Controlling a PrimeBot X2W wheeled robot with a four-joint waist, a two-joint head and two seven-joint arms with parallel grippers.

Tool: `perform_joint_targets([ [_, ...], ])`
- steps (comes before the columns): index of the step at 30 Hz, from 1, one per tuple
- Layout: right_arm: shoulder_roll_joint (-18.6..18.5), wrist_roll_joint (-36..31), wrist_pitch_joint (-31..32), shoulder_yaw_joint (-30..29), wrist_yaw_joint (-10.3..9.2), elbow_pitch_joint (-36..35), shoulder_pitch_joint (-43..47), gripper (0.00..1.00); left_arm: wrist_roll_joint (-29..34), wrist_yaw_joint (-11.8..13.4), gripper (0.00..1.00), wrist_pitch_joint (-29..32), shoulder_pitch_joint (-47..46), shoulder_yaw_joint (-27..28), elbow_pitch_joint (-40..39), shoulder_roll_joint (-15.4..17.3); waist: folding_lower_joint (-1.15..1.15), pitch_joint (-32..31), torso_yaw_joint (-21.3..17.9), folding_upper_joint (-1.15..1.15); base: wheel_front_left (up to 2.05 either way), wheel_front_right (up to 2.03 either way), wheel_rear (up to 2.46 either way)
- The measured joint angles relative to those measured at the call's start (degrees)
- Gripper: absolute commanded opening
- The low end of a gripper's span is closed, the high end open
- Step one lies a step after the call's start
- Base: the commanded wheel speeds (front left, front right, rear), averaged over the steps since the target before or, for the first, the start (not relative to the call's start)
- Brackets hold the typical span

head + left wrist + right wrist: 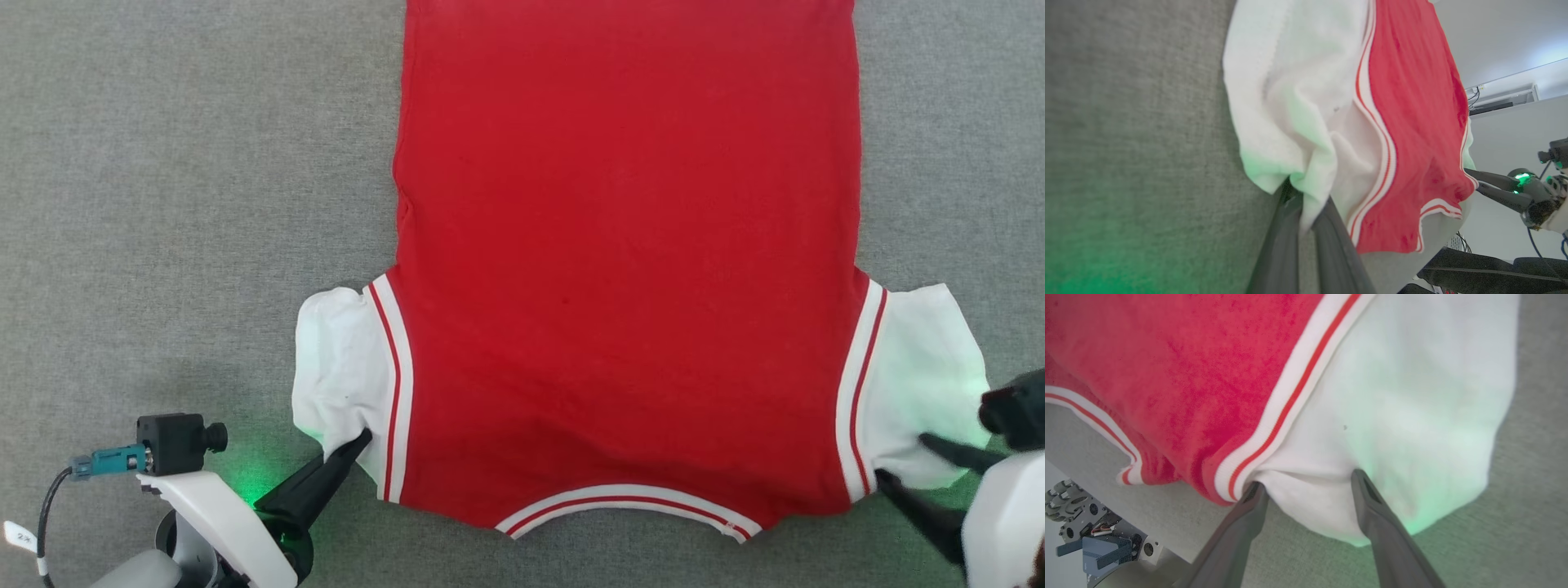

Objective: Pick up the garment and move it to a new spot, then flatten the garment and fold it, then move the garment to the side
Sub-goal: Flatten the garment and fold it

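The shirt (629,245) lies flat on the grey tabletop (163,163), collar nearest the robot. The left fingers (353,447) are closed, pinching the left sleeve (339,359) at its near edge. The right fingers (939,447) stand spread apart at the right sleeve's (922,367) edge, gripping nothing.

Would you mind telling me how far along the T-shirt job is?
Done: the red T-shirt lies spread flat on the grey surface, both white sleeves out sideways. In hand: the left gripper is shut on the left sleeve, and the right gripper is open at the edge of the right sleeve. Left: no fold shows yet, and moving it aside remains.
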Motion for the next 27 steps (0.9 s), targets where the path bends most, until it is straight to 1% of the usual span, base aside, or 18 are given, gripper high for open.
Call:
perform_joint_targets([
  [4,-1.71,1.67,1.88,-2.81,0.00,-4.48,-0.90,1.00,0.21,0.00,0.00,-0.54,0.11,0.08,-0.52,0.08,0.00,0.54,-0.14,0.00,0.00,0.00,0.00],
  [8,-3.97,4.44,4.82,-7.55,0.00,-9.01,-4.79,1.00,0.83,-0.01,0.00,-0.73,-0.29,0.13,-1.35,0.01,0.00,1.77,0.41,0.00,0.00,0.00,0.00],
  [10,-5.17,6.06,6.50,-9.23,0.00,-10.21,-8.13,1.00,1.25,-0.02,0.00,-0.73,-0.82,0.10,-1.81,-0.05,0.00,2.62,0.83,0.00,0.00,0.00,0.00],
  [13,-6.93,7.40,8.71,-10.88,0.00,-9.02,-16.07,1.00,2.46,-0.02,0.00,-0.70,-2.24,-0.10,-2.48,-0.56,0.00,4.16,1.67,0.00,0.00,0.00,0.00],
  [15,-7.89,7.90,9.96,-10.91,0.00,-6.22,-22.58,1.00,3.15,-0.02,0.00,-0.52,-3.44,-0.34,-2.85,-1.16,0.00,5.21,2.47,0.00,0.00,0.00,0.00],
  [18,-8.92,7.40,11.27,-9.20,0.00,-0.59,-33.83,1.00,3.88,-0.04,0.00,-0.37,-5.03,-0.69,-3.22,-2.14,0.00,6.85,3.98,0.00,0.00,0.00,0.00],
  [20,-8.88,4.77,11.63,-7.54,-0.01,4.64,-42.27,1.00,4.32,-0.07,0.00,-0.37,-6.00,-0.96,-3.57,-2.64,0.00,8.10,4.94,0.00,0.00,0.00,0.00],
  [23,-8.80,1.03,14.74,-2.58,0.00,13.11,-52.80,1.00,4.88,-0.16,0.00,-0.37,-7.58,-1.48,-4.15,-3.46,0.00,9.98,6.57,0.00,0.00,0.00,0.00],
  [27,-8.11,-4.24,18.64,1.80,-0.01,24.25,-65.32,1.00,6.04,-0.34,0.00,-0.45,-9.56,-2.31,-4.99,-4.50,0.00,12.54,9.10,0.00,0.00,0.00,0.00],
])
